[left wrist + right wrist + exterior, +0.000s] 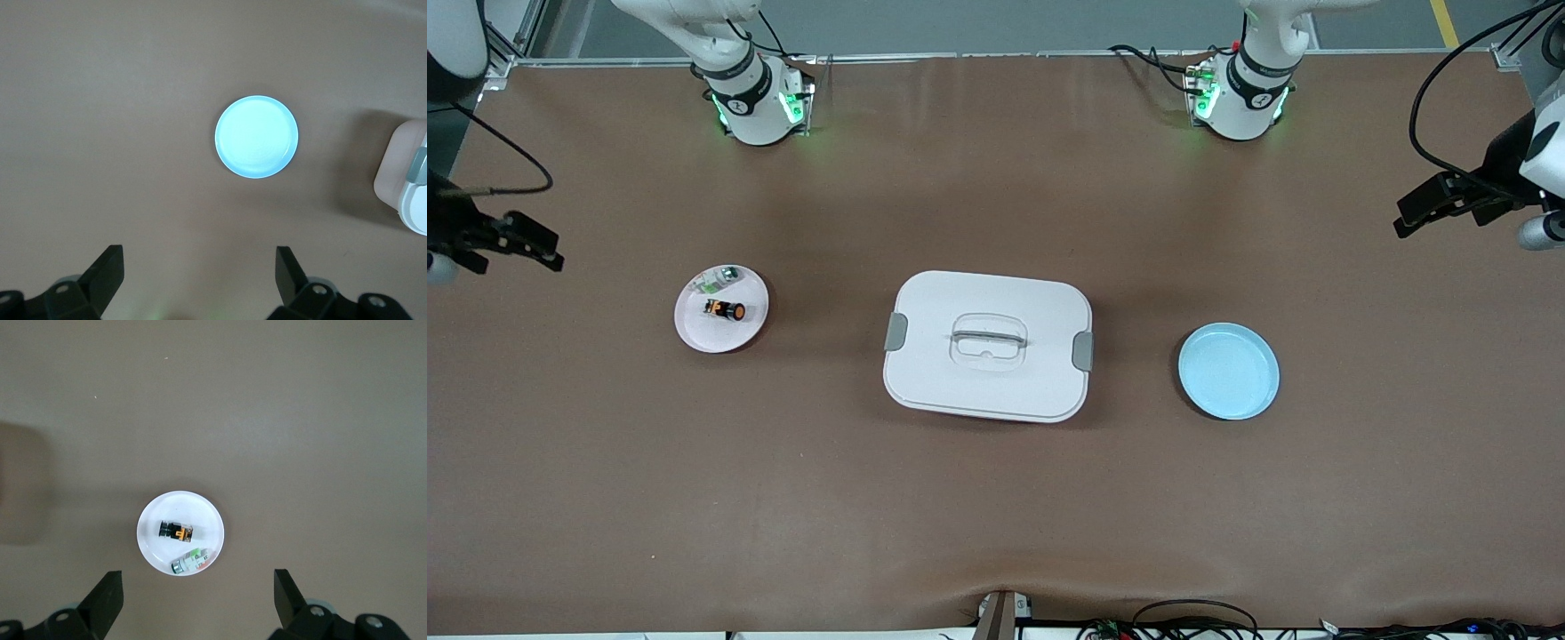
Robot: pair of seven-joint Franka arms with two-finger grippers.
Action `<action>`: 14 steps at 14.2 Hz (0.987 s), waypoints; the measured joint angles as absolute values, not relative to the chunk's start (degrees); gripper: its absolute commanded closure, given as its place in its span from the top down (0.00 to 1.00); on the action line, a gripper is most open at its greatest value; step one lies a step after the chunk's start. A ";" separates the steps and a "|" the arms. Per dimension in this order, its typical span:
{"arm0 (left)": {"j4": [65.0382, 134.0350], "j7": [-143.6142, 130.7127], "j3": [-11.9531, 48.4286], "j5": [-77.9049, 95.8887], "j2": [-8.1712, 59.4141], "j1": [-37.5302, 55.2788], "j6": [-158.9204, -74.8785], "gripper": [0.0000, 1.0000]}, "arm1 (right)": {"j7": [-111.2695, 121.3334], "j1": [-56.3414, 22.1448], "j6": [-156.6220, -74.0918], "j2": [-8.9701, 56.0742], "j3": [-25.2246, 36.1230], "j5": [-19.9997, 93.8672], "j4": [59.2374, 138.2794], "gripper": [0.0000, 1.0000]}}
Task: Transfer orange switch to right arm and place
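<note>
The orange switch [726, 310] lies on its side on a small white plate [694, 331] toward the right arm's end of the table. It also shows in the right wrist view [176, 532], on the plate [149, 535]. My right gripper [547, 249] hangs open and empty, high over the table edge at the right arm's end, well apart from the plate; its fingers [107, 597] show wide apart. My left gripper [1407, 218] hangs open and empty, high over the left arm's end of the table; its fingers [107, 270] are wide apart.
A small white-and-green part [720, 280] shares the white plate, also seen in the right wrist view [190, 561]. A white lidded box [987, 345] with a handle sits mid-table. An empty light-blue plate [1228, 371] lies toward the left arm's end, and it shows in the left wrist view [257, 137].
</note>
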State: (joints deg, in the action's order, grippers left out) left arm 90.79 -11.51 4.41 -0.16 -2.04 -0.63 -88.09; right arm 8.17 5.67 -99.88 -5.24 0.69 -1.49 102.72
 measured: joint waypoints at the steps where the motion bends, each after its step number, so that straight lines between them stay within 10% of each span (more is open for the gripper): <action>1: 90.85 -11.53 4.89 -0.16 -2.23 -0.61 -88.09 1.00 | 8.07 5.67 -98.94 -6.59 0.70 -1.49 102.99 1.00; 14: 88.72 -11.49 5.66 -0.16 -2.50 -0.46 -88.64 1.00 | 4.23 5.67 -97.95 -13.46 0.64 -1.48 103.90 1.00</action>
State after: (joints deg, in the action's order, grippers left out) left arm 88.72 -11.49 5.66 -0.16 -2.50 -0.46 -88.64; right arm 4.23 5.67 -97.95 -13.46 0.64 -1.48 103.90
